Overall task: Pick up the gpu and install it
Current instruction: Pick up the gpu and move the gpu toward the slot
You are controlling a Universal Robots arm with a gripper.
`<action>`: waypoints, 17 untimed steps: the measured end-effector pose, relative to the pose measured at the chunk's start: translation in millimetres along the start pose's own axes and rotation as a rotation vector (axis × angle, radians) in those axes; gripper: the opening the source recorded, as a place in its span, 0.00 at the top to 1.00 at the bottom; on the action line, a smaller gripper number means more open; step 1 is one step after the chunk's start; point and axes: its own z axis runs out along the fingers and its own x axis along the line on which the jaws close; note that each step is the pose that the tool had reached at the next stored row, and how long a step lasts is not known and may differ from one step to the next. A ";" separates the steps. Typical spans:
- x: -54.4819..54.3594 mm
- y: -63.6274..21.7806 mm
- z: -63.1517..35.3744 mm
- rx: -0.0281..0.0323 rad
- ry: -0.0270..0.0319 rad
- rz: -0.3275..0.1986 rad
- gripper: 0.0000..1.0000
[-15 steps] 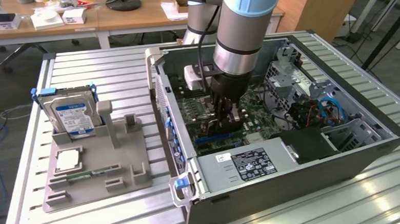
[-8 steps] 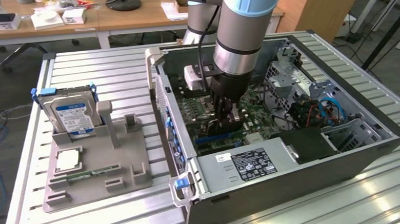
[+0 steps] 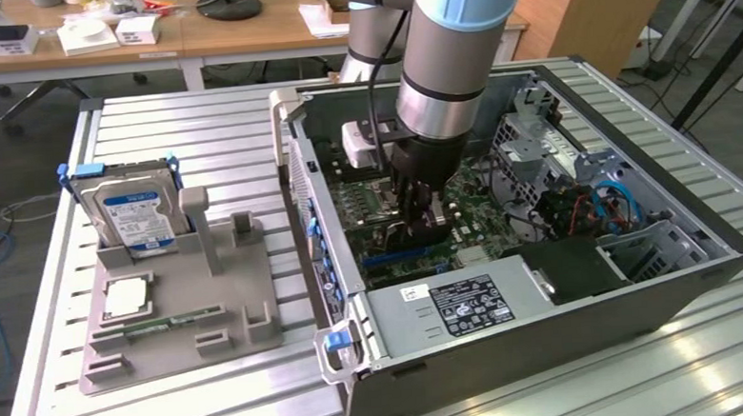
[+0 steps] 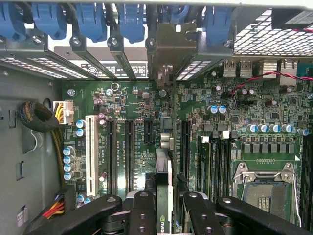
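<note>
Exterior view looks down on the computer case (image 3: 544, 323); wrist view, close, shares its motherboard (image 4: 142, 98).

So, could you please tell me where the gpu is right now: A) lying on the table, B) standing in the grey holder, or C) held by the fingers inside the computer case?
C: the fingers clamp the gpu edge-on over the motherboard inside the computer case, while the hard drive stands in the grey holder.
</note>
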 end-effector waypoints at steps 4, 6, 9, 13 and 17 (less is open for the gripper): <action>0.0 0.0 0.0 -0.0001 0.0000 -0.004 0.74; 0.0 0.0 0.0 -0.0001 0.0000 -0.004 0.74; 0.0 0.0 0.0 -0.0001 0.0000 -0.004 0.74; 0.0 0.0 0.0 -0.0002 0.0000 -0.010 0.74; 0.0 -0.1 0.0 -0.0002 0.0000 -0.010 0.74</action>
